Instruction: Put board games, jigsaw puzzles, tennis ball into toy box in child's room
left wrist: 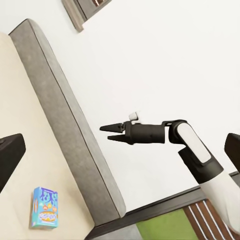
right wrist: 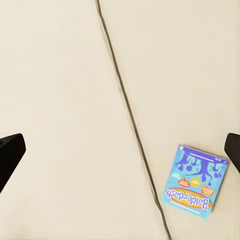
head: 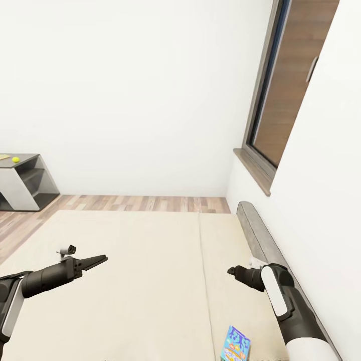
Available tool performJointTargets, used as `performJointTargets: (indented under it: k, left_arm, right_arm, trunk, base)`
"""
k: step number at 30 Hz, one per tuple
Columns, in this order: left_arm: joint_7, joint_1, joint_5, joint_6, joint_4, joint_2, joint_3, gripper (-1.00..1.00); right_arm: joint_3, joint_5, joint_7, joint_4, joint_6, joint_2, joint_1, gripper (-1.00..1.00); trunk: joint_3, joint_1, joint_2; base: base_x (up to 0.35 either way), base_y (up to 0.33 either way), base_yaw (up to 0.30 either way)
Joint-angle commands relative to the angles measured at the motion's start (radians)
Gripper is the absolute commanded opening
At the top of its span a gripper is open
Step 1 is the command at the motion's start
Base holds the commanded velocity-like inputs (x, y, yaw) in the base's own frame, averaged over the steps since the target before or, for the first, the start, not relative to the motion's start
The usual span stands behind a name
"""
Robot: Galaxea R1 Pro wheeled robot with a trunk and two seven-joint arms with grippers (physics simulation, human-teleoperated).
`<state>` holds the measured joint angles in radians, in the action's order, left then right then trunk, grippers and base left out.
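Note:
A small blue board game (head: 236, 345) lettered Balderdash lies flat on the cream bed (head: 140, 281), right of the mattress seam; it also shows as the blue box (left wrist: 45, 207) (right wrist: 195, 179) in both wrist views. My right gripper (head: 231, 271) (left wrist: 105, 132) hovers open above the bed, a little beyond that box, with nothing in it. My left gripper (head: 98, 260) hangs open and empty over the bed's left panel. Far left, the tennis ball (head: 16, 159) rests on the grey table (head: 27, 161). The toy box and jigsaw puzzles are out of view.
A grey headboard (head: 260, 235) runs along the white wall at the bed's right side, under a dark-framed window (head: 281, 100). Wood-plank floor (head: 125, 203) lies between the bed and the far wall. A green striped rug (left wrist: 165, 225) shows past the bed.

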<state>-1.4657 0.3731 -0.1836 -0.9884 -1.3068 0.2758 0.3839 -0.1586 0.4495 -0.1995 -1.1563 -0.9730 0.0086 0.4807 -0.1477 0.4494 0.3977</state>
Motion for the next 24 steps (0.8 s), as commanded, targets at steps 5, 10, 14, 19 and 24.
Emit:
performJointTargets:
  k: [5, 10, 14, 19, 24]
  left_arm:
    - [-0.004, 0.000, -0.001, -0.011, 0.000, 0.000, 0.000, 1.00]
    - [-0.004, 0.000, 0.000, -0.010, 0.000, 0.000, -0.001, 1.00]
    - [-0.004, 0.000, 0.000, -0.010, 0.000, 0.000, -0.001, 1.00]
    - [-0.004, 0.000, 0.000, -0.010, 0.000, 0.000, -0.001, 1.00]
    - [-0.004, 0.000, 0.000, -0.010, 0.000, 0.000, 0.000, 1.00]
  right_arm:
    - [-0.002, 0.010, -0.009, -0.001, -0.004, 0.001, 0.001, 1.00]
    - [-0.003, 0.008, -0.009, -0.002, -0.004, 0.000, 0.001, 1.00]
    - [-0.004, 0.008, -0.008, -0.002, -0.005, -0.001, 0.001, 1.00]
    - [-0.004, 0.008, -0.008, -0.002, -0.005, 0.000, 0.001, 1.00]
    - [-0.004, 0.008, -0.008, -0.002, -0.007, 0.001, 0.001, 1.00]
  trunk:
    - [-0.010, 0.001, 0.002]
    - [-0.019, 0.001, 0.002]
    - [-0.025, 0.001, 0.002]
    - [-0.033, 0.001, 0.002]
    - [-0.041, 0.001, 0.002]
  base:
    - [0.000, 0.000, 0.000]
    - [0.000, 0.000, 0.000]
    - [0.000, 0.000, 0.000]
    - [0.000, 0.000, 0.000]
    - [0.000, 0.000, 0.000]
